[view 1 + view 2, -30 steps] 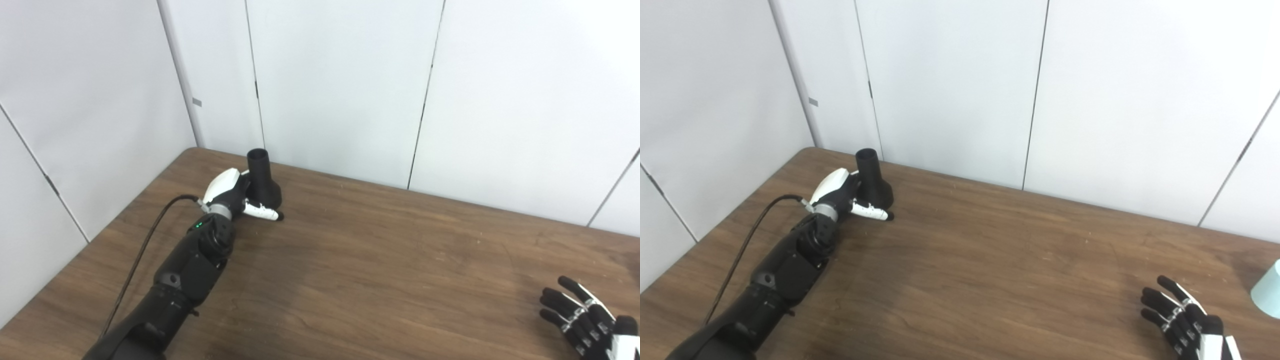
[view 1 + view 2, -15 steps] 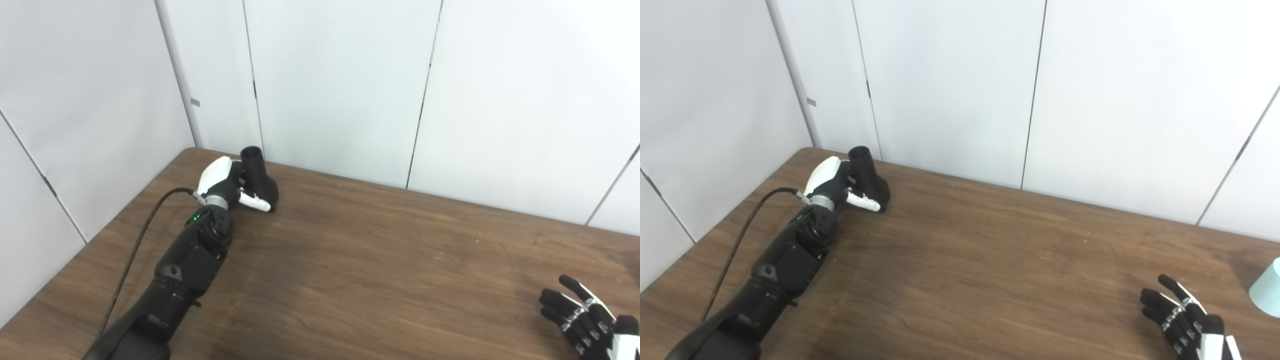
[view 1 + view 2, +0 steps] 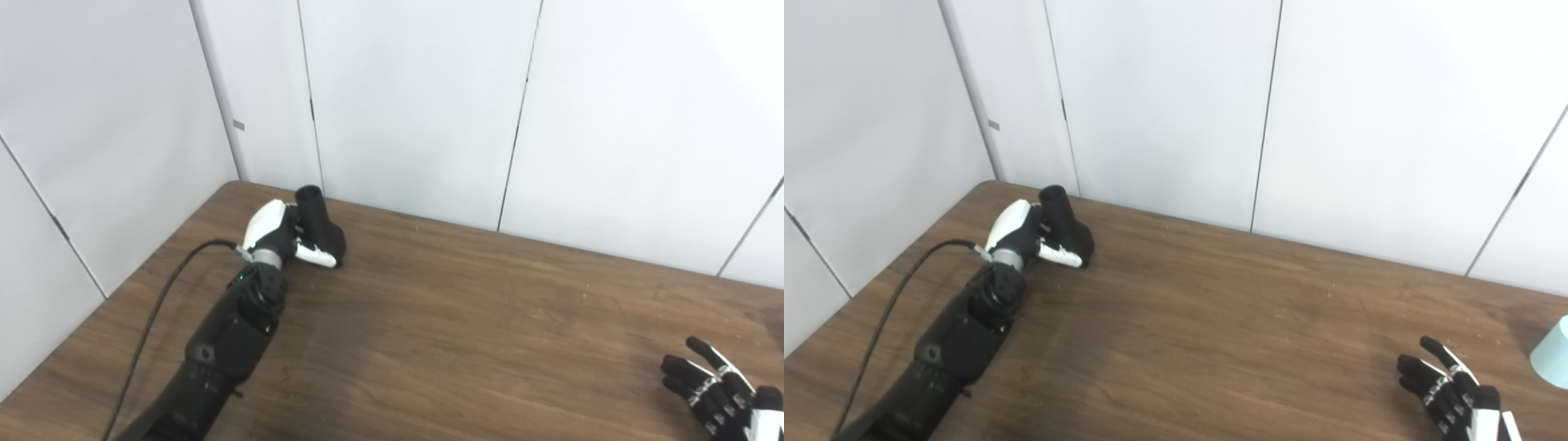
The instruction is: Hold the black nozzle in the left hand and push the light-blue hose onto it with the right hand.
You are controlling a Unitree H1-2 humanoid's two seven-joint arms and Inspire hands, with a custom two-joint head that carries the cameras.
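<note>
The black nozzle (image 3: 320,222), a narrow neck on a wide base, sits at the table's far left corner with its neck tilted left. My left hand (image 3: 274,228) is wrapped around its base, the white thumb (image 3: 315,256) crossing in front and the fingers hidden behind. My right hand (image 3: 1451,395) hovers low at the near right, open, fingers spread, palm empty. The light-blue hose (image 3: 1552,361) shows only as a pale end at the right edge of the right eye view, a little right of that hand.
The brown wooden table (image 3: 459,318) runs up to white wall panels (image 3: 416,104) at the back and left. A black cable (image 3: 162,300) trails along my left forearm near the table's left edge.
The nozzle has gone from upright to tilted left, and my left thumb has drawn in against its base. The right hand has barely moved.
</note>
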